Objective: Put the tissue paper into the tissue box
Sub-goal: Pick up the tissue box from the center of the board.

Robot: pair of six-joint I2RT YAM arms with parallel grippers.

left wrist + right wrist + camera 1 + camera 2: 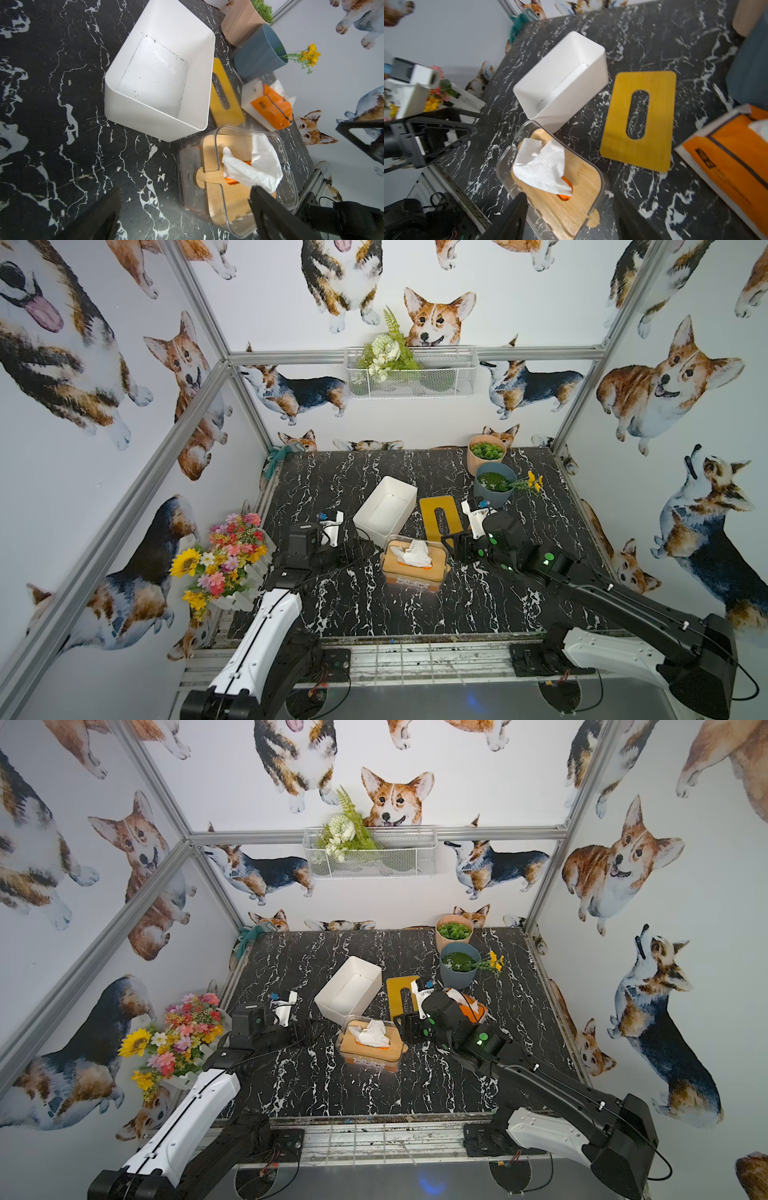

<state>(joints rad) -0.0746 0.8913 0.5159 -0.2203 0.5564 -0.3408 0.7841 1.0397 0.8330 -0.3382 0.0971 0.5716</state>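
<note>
**Hovering Empty Beside a Filled Box, With the Orange Pack Lying Apart**

Hanging low at either end of the clear tissue box (415, 572), already lidded in wood and showing a white sheet (413, 553) poking up through the slot. Holding the left gripper (185, 191) spread wide on nothing. Holding the right gripper (571, 197) parted too, clamping nothing, just over one corner of that clear box.

Leaving the orange tissue pack (270, 106) flat on the marble table (332, 605), just beside the blue pot (492, 493), close by the right arm and out of both grippers. Leaving the white box (145, 120) open and empty, with the yellow slotted lid (654, 124) lying flat between it and the pack.

Probably calling for a reach to the pack next, then a drop into the white box.

Risking several slips from here:
- Swinging the right arm round toward the pack and knocking the blue pot or its yellow flowers, given how near they are standing.
- Pinching only the loose wrapper or the tissue sticking out of the pack, so letting the bulk sag, tear free or fall.
- Snagging the clear box's sheet with the left finger sitting right by it while pulling away.
- Lowering the pack askew and catching the white box's rim, tipping or shoving the light box.
- Sliding the yellow lid off its spot while dragging across it.
</note>
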